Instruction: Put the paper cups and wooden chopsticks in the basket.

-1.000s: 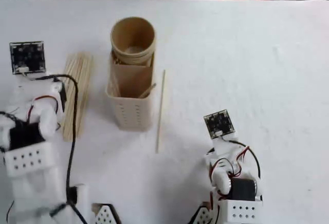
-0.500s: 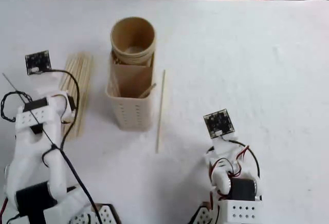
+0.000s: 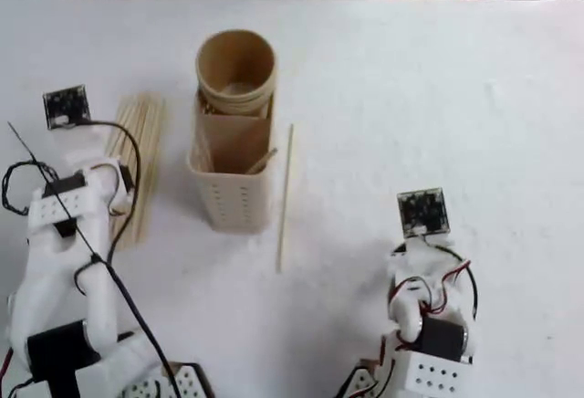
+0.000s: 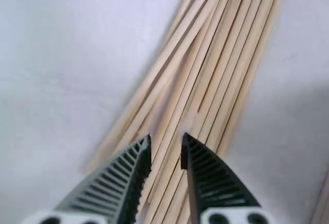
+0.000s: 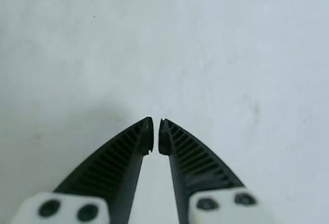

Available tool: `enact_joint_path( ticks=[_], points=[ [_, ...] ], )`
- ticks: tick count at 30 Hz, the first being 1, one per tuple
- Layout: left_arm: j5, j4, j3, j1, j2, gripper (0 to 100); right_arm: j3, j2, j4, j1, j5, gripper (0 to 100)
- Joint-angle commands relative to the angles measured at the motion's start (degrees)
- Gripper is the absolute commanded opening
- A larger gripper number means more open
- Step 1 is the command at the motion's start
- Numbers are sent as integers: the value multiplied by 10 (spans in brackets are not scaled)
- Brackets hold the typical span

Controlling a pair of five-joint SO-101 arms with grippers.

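Lying apart from basket edge: chopstick

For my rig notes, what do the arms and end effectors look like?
Left arm and right arm: white plastic, black motors, black and red cables. Left end effector and right end effector: black, ribbed, tapering fingers on white bases.

White arms, black ribbed pincers, black cable

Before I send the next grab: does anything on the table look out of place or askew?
One chopstick lies alone on the table beside the basket, apart from the main pile on the basket's other side. Nothing looks spilled or damaged.
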Motion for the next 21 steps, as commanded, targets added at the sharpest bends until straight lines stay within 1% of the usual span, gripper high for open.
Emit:
enact_joint_path(
  ticks=[1,3,4,6,8,10,13,15,17,21],
  points=[
    [6,-11,-9,-5,1,113,4,-5,-60,45,13,33],
    [6,-19,-7,-5,1,113,-4,-5,-93,81,55,13],
    [6,-23,-7,-5,1,113,-8,-4,-102,91,71,19],
    [6,-22,-7,-6,1,113,-24,-4,-102,89,66,18],
    [6,-22,-7,-6,1,113,-47,-4,-101,59,57,17],
    [6,-22,-7,-6,1,113,-82,-3,-78,19,60,17],
    [6,-22,-7,-6,1,113,-164,-2,-3,-70,58,17],
    [6,-22,-7,-6,1,113,-220,7,45,-127,38,17],
    [6,-22,-7,-6,1,113,-265,39,68,-170,22,17],
    [6,-22,-7,-16,1,113,-299,177,51,-227,22,17]
  ],
)
